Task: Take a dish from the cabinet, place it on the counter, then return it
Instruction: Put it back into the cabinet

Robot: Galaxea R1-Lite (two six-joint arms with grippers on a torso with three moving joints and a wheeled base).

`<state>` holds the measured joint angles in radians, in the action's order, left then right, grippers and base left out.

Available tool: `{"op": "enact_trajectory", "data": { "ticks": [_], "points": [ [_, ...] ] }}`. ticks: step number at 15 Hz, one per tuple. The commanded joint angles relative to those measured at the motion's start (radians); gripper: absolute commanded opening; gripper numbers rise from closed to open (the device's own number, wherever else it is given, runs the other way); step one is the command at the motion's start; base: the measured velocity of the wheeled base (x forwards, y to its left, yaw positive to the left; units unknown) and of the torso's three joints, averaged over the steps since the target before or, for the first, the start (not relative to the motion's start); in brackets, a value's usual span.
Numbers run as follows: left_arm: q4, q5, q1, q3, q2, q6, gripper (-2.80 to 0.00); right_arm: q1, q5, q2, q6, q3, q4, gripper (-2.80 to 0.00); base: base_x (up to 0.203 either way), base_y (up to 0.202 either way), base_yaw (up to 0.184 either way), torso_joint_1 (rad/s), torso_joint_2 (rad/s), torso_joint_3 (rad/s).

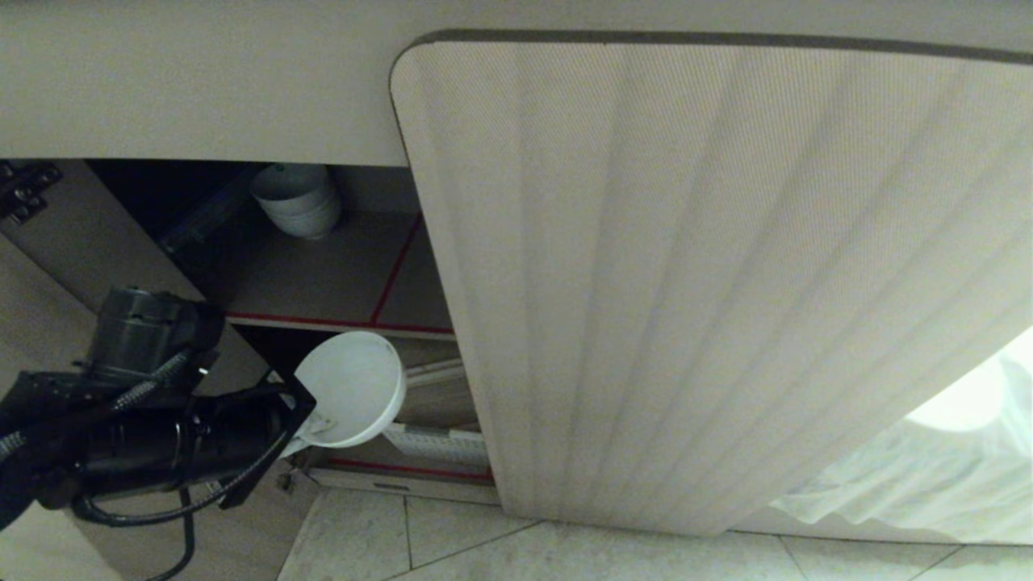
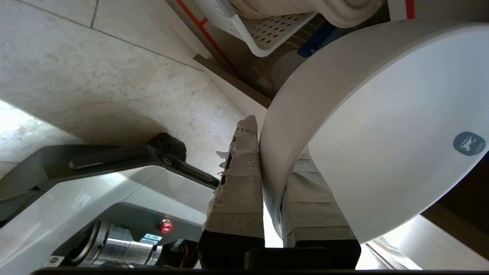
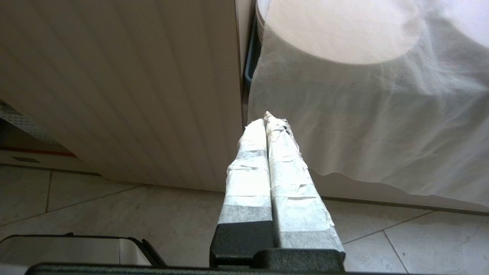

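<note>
White ceramic dish [image 1: 353, 388] being pinched by its rim in the left tool [image 2: 272, 179], taped fingers [image 2: 238, 183] clamping either side of the wall, tilted on edge in front of the lower opening of the cabinet [image 1: 710, 282], above the tiled floor [image 1: 452, 541]. Right tool [image 3: 267, 133] hanging idle with fingers pressed together, gripping nothing, facing the fluted door beside a white cloth [image 3: 363, 133]. Behind the dish, perforated basket [image 2: 263, 32] sitting on the bottom shelf. Farther in, stack of white bowls [image 1: 297, 199] resting at the back edge of the red-edged upper shelf [image 1: 339, 274].
</note>
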<state>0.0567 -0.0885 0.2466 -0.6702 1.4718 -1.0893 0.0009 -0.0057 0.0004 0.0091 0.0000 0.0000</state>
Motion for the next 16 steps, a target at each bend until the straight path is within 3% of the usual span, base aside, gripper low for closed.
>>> {"op": "enact_trajectory", "data": {
  "ticks": [1,5,10,15,16],
  "points": [
    [-0.009,-0.002,0.000,-0.023,0.015,0.003,-2.80,0.000,0.000,0.000,0.000,0.000,0.000,-2.80,0.000,0.000,0.000,0.000,0.00,0.000],
    [-0.009,-0.020,-0.003,-0.046,0.045,0.087,-2.80,0.001,0.000,0.000,0.000,0.000,0.000,-2.80,0.000,0.000,0.000,0.000,0.00,0.000],
    [-0.012,-0.055,-0.023,-0.069,0.073,0.141,-2.80,0.000,0.000,0.000,-0.001,0.000,0.000,-2.80,0.000,0.000,0.000,0.000,0.00,0.000],
    [-0.071,-0.085,-0.023,-0.135,0.090,0.155,-2.80,-0.001,0.000,0.000,0.000,0.000,-0.001,-2.80,0.000,0.000,0.000,0.000,0.00,0.000],
    [-0.091,-0.085,-0.024,-0.146,0.095,0.183,-2.80,0.001,0.000,0.000,-0.001,0.000,-0.001,-2.80,0.000,0.000,0.000,0.000,0.00,0.000]
  ]
}}
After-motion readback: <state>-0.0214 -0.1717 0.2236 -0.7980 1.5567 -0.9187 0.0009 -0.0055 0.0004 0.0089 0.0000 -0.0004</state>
